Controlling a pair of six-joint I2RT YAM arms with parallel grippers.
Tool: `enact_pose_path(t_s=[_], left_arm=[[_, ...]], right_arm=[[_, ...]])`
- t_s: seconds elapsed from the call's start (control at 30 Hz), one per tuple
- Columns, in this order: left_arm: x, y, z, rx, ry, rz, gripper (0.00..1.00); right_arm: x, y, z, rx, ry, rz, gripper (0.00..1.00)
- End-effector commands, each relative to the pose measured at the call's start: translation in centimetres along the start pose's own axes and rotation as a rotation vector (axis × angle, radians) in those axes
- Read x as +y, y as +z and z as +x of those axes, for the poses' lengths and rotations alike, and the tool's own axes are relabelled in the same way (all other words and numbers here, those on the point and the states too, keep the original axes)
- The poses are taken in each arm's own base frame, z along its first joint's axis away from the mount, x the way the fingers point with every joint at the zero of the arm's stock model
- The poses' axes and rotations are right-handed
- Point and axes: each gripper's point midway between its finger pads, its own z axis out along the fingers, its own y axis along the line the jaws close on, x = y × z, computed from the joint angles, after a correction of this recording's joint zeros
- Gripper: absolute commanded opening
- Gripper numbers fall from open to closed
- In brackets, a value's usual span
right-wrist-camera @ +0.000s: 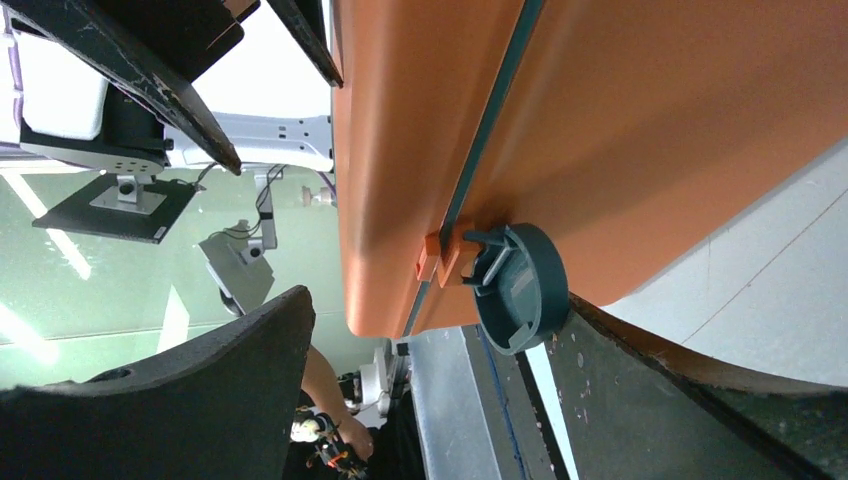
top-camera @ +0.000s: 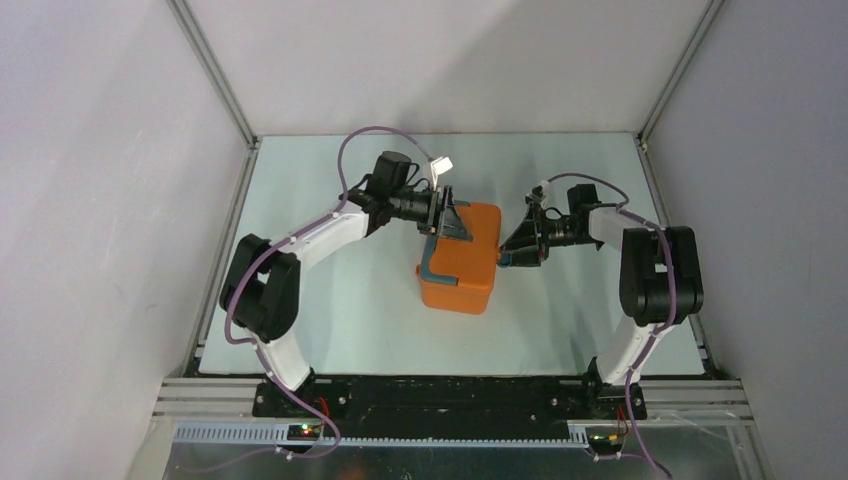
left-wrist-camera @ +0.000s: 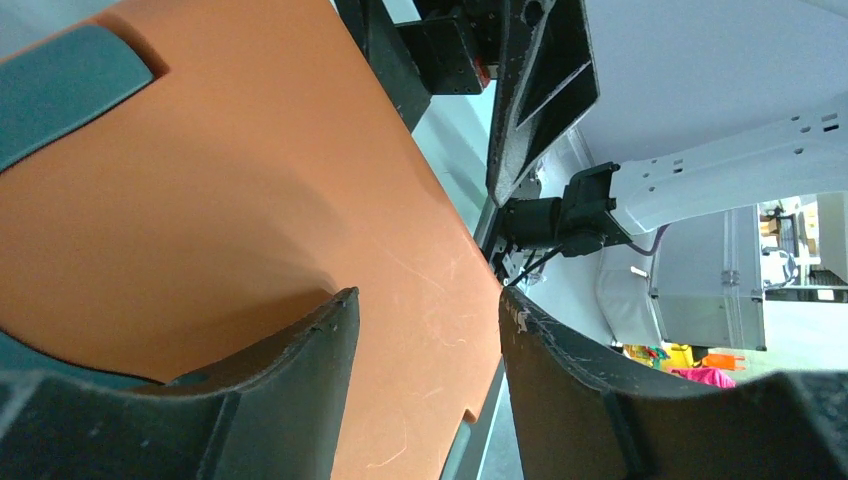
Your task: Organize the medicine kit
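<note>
The medicine kit [top-camera: 462, 262], an orange box with its lid down, stands in the middle of the table with a dark teal part along its left side. My left gripper [top-camera: 449, 214] is over the box's far left corner. In the left wrist view it [left-wrist-camera: 425, 310] is open, with the orange lid [left-wrist-camera: 250, 200] filling the space between and behind the fingers [left-wrist-camera: 290, 370]. My right gripper [top-camera: 519, 248] is at the box's right side. In the right wrist view it [right-wrist-camera: 440, 330] is open, and a round dark teal latch [right-wrist-camera: 520, 285] on the box side [right-wrist-camera: 620, 130] sits close to one finger [right-wrist-camera: 700, 400].
The pale green table mat [top-camera: 340, 300] is ringed by white walls and aluminium rails [top-camera: 450, 395] along the near edge. The two arm bases [top-camera: 285, 365] stand at the front. No loose packets or tray show in these views.
</note>
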Motion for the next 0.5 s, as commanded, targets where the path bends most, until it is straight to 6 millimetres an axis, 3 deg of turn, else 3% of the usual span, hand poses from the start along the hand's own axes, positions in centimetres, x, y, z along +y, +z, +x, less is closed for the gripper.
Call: enact_pose_path(t_s=[0.0,0.23,0.47], left_arm=[[3.4,1.3,2.9,0.076,-0.091,-0.101,0.62],[3.6,1.7,3.5,0.093,-0.095,-0.099,0.62],[3.5,2.2,4.0,0.108,-0.096,-0.094,0.62]], right_arm=[[0.8,0.6,-0.7,0.01,-0.026,-0.074,0.87],[1.7,1.0,0.0,0.044,-0.043,-0.173,0.87],[4.7,-0.4,0.1,-0.014,-0.088,-0.264,0.86]])
